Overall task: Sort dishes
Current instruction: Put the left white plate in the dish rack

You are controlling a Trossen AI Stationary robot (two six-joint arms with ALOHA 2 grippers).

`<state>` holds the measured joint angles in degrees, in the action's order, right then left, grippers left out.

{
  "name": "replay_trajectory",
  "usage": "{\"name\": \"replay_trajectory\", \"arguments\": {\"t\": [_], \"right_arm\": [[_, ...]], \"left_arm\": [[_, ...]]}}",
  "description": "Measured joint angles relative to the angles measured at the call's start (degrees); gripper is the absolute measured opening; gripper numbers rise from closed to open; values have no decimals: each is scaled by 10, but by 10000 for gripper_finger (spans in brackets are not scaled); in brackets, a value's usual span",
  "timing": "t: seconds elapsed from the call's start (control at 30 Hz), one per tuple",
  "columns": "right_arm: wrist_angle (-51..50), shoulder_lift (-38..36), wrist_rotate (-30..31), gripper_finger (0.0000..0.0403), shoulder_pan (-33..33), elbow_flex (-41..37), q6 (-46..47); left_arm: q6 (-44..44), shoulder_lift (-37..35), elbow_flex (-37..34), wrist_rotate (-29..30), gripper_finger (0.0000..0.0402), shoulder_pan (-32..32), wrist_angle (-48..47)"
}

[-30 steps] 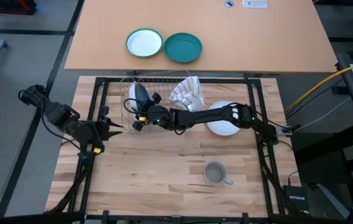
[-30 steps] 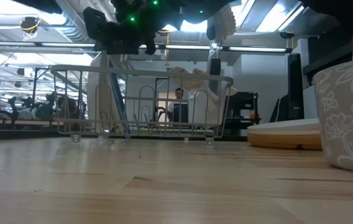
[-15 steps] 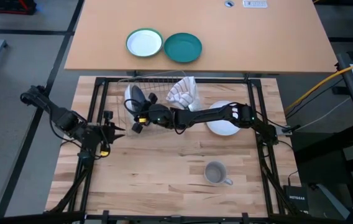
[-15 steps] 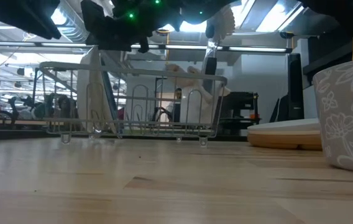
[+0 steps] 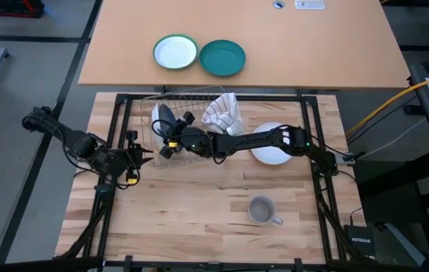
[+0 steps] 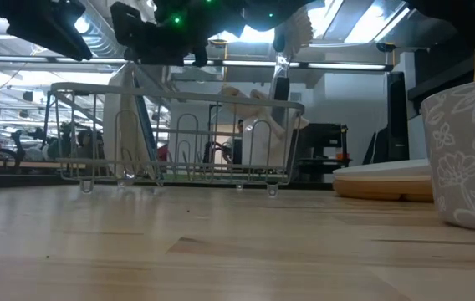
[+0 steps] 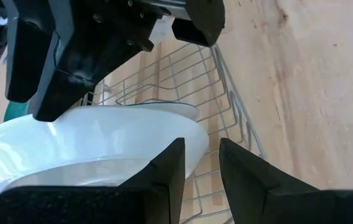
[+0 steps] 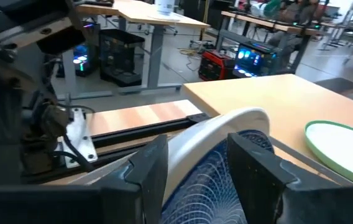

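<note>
R gripper [image 5: 168,136] sat over the wire rack's [image 5: 199,96] left end, fingers part open and empty by the blue-patterned plate [image 8: 217,180] standing on edge there; L gripper [image 5: 140,153], fingers apart, just beside, clasping nothing.
</note>
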<state>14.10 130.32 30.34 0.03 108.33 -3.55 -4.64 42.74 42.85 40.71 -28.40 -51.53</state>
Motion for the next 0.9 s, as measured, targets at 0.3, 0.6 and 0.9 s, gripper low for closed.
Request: {"name": "replay_trajectory", "arguments": {"t": [0.3,0.6,0.9], "right_arm": [[61,0,13,168,0,0,-48],[27,0,66,168,0,0,-72],[-5,0,55,168,0,0,-64]], "left_arm": [[1,0,0,0,90,1,0],[1,0,1,0,90,1,0],[1,0,1,0,90,1,0]]}}
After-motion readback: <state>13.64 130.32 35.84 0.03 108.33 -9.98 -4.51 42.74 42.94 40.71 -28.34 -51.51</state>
